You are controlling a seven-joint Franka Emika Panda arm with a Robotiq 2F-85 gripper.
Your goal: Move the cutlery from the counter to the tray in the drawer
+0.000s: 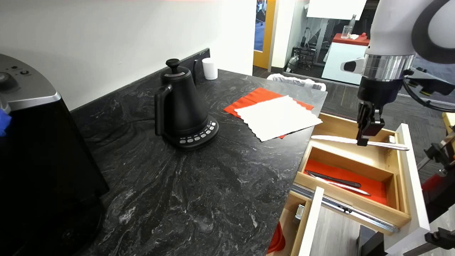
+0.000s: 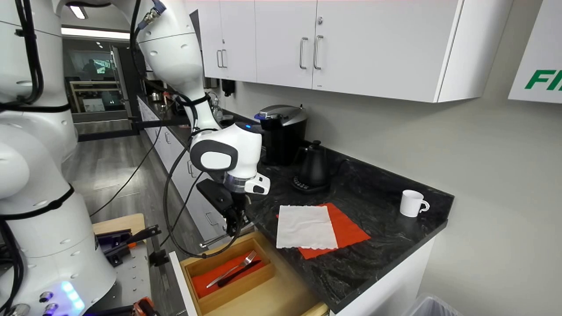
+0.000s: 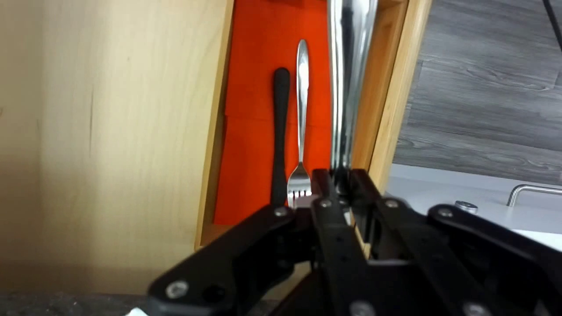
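One silver knife (image 3: 349, 87) is held roughly level by the fingers (image 3: 323, 188), closed onto it near mid-length, above the drawer (image 3: 131, 109), about over the tray (image 2: 239, 287). It should prove light, stiff and slippery, best gripped at its balance. On lowering, the fork (image 3: 302, 101) and black utensil (image 3: 281, 127) laid there must be avoided; the napkins (image 1: 279, 117) on the bench (image 1: 220, 199) should not interfere.

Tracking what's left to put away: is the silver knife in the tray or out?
Out: in an exterior view, the gripper holds the silver knife aloft, higher than the tray.
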